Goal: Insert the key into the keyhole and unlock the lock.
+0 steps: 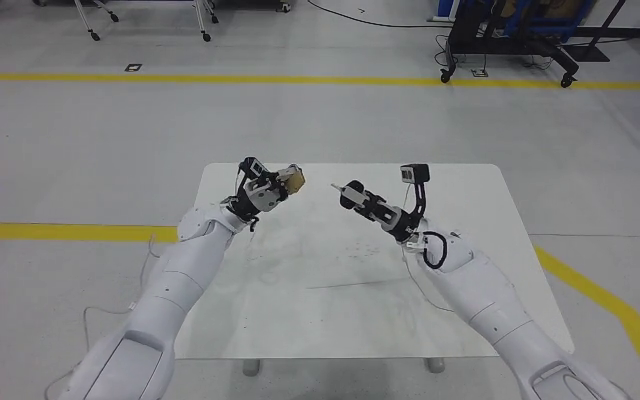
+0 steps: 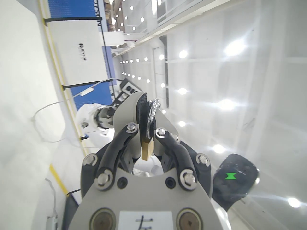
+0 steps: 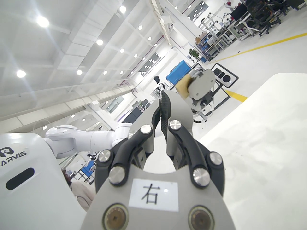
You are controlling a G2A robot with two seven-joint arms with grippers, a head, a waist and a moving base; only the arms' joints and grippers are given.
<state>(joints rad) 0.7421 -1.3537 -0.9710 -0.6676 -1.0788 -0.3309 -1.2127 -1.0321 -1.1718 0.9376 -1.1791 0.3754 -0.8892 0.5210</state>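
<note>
**Holding lock [image 1: 293, 179] and key [image 1: 337, 187] raised over the counter [image 1: 330, 300], tips facing**

Both of the 2 arms are lifted above the white counter, and their ends point toward each other over its far half.

The left tool [image 2: 151, 111] is clamped on the lock, a small brass padlock. In the left wrist view its silver shackle sits between the dark pads, and the brass body hangs out of the grip toward the wrist. From above, the brass body shows at the tool's tip, turned toward the other arm.

The right tool [image 3: 162, 101] has its fingers pressed together. In the top view a thin silver blade, the key, sticks out from its tip and points toward the lock. In the right wrist view the pads meet flat, and the key between them cannot be made out there.

Key and lock are near each other but not touching; bare counter shows between them from above. The right wrist view shows the brass lock farther off, held in the left tool, just beyond its own fingertips.
</note>
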